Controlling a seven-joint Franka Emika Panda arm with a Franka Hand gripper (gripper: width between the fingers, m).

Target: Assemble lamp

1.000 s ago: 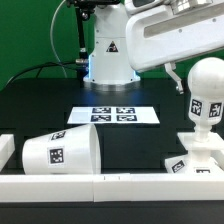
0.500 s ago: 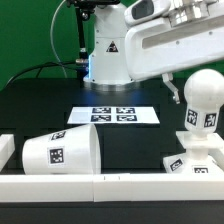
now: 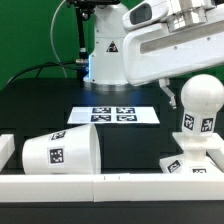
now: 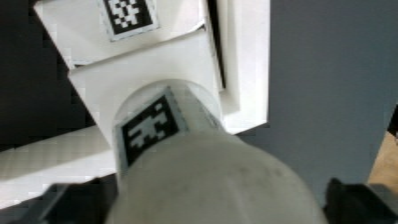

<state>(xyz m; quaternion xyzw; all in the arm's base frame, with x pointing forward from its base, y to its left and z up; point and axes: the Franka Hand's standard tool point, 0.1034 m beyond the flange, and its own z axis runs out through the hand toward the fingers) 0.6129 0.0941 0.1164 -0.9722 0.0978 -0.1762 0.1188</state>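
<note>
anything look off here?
The large tapered white plastic shade lies tipped on its side at the exterior view's left. The round-headed white bulb seems to lean slightly over the white wedge-like base. No damage visible.

The bulb (image 3: 202, 98), its base (image 3: 195, 152) and the shade (image 3: 62, 152) beside it look like smooth matt white plastic. The table (image 3: 35, 108) beneath the bulb is matt black, the arm casing (image 3: 165, 52) above it glossier white
</note>
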